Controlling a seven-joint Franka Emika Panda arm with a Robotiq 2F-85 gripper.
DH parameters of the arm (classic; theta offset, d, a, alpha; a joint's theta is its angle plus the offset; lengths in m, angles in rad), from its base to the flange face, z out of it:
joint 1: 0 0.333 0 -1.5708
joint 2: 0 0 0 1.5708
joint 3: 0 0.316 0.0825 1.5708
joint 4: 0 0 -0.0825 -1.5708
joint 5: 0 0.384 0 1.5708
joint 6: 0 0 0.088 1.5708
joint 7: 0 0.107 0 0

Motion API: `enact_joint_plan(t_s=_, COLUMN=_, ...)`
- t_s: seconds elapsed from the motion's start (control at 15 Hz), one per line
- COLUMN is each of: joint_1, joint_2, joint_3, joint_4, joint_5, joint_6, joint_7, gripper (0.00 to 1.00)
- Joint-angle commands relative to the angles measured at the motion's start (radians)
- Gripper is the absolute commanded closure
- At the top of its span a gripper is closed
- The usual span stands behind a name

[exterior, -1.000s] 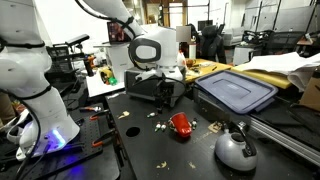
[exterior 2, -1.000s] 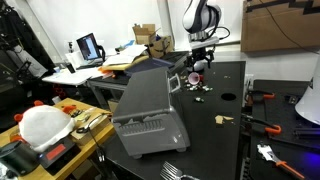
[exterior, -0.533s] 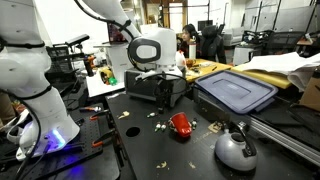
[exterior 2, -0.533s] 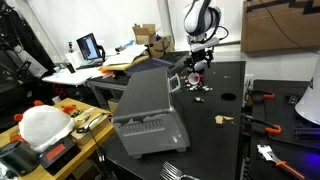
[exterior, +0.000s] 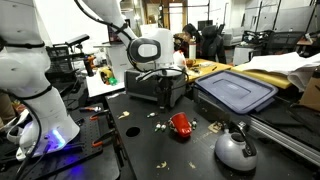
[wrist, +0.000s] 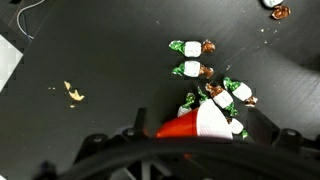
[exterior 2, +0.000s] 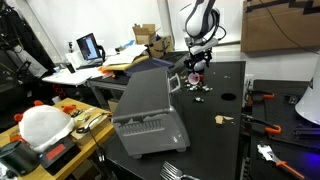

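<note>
A red cup with a white rim (wrist: 195,122) lies on its side on the black table, with several green-and-white wrapped candies (wrist: 190,69) spilled at its mouth. My gripper (wrist: 196,126) is open and hovers just above the cup, one finger on each side, not gripping it. In both exterior views the gripper (exterior: 164,95) (exterior 2: 199,64) hangs low over the table by the cup (exterior: 181,124) (exterior 2: 197,74). The candies (exterior 2: 199,86) lie scattered beside the cup.
A dark bin with a blue lid (exterior: 238,90) stands beside the cup, a grey rounded pot (exterior: 236,150) nearer the camera. A grey tilted toaster oven (exterior 2: 145,108) fills the table's near side. Red-handled tools (exterior 2: 262,125) and wrapper scraps (wrist: 73,94) lie about.
The arm's wrist has shifted very slightly over the cup. The cup and candies have not moved.
</note>
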Motion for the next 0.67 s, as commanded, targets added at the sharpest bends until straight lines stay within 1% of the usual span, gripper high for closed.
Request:
enact_joint_plan(t_s=0.0, joint_1=0.026, joint_2=0.006, joint_3=-0.019, joint_4=-0.027, joint_5=-0.083, joint_6=0.082, joint_7=0.085, gripper=0.00)
enact_joint_plan(t_s=0.27, joint_1=0.041, joint_2=0.051, joint_3=-0.041, joint_4=-0.011, joint_5=-0.154, joint_6=0.126, joint_7=0.143, gripper=0.00)
enact_joint_plan(t_s=0.6, joint_1=0.076, joint_2=0.099, joint_3=-0.091, joint_4=0.003, joint_5=-0.223, joint_6=0.172, joint_7=0.191, gripper=0.00)
